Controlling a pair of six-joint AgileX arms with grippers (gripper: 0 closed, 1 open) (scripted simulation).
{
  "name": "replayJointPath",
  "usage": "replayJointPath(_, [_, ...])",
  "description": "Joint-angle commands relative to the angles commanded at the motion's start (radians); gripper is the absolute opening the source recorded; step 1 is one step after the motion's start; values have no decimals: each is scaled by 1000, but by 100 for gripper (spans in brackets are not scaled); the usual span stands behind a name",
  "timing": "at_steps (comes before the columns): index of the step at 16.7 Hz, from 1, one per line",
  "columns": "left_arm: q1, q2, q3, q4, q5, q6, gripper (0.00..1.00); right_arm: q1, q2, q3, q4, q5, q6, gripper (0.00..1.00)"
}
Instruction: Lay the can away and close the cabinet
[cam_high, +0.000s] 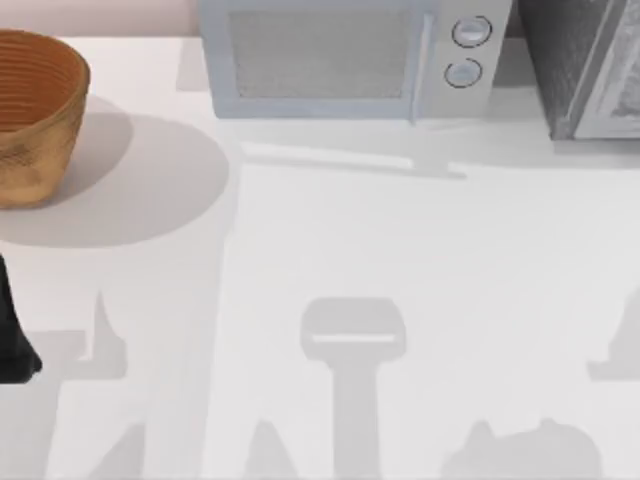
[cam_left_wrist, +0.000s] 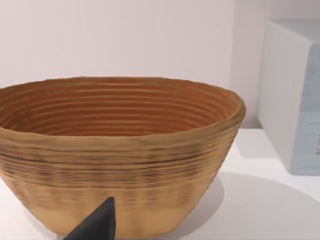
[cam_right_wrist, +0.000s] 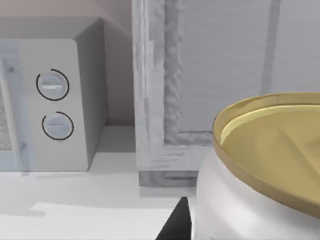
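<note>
Can: the can (cam_right_wrist: 260, 170) sits very close under the right wrist camera, gold lid up and tilted a little, white wall below it. From above I can't place it on the table (cam_high: 420, 260).
Right gripper: one dark fingertip (cam_right_wrist: 175, 225) shows just beside the can's wall. I cannot tell how wide the fingers stand; the closeness suggests the can is in its hold, but that is a guess.
Cabinet: the dark grey speckled cabinet (cam_high: 565, 60) stands at about 1 o'clock on the table, its pale framed door (cam_right_wrist: 220, 70) seen straight beyond the can from the right wrist.
Key relation: the cabinet lies directly ahead of the can, and the can's long axis is near upright. The right arm is plainly the nearer one.
Microwave: the light grey microwave (cam_high: 340, 60) with two knobs stands at 12 o'clock, just beside the cabinet.
Left arm: parked at 9 o'clock, its dark finger (cam_left_wrist: 97, 225) facing the woven basket (cam_high: 30, 110) at 10 o'clock.
Step, as I judge it: carrying the can in; door not yet closed.
</note>
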Motion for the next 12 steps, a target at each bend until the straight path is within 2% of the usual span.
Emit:
replayJointPath(6, [0,0,0,0,0,0,100,9,32,32,-6,3,3,0])
replayJointPath(9, [0,0,0,0,0,0,100,27,137,159,-38,16,7,0])
replayJointPath(12, [0,0,0,0,0,0,100,51,303,370,-89,40,8,0])
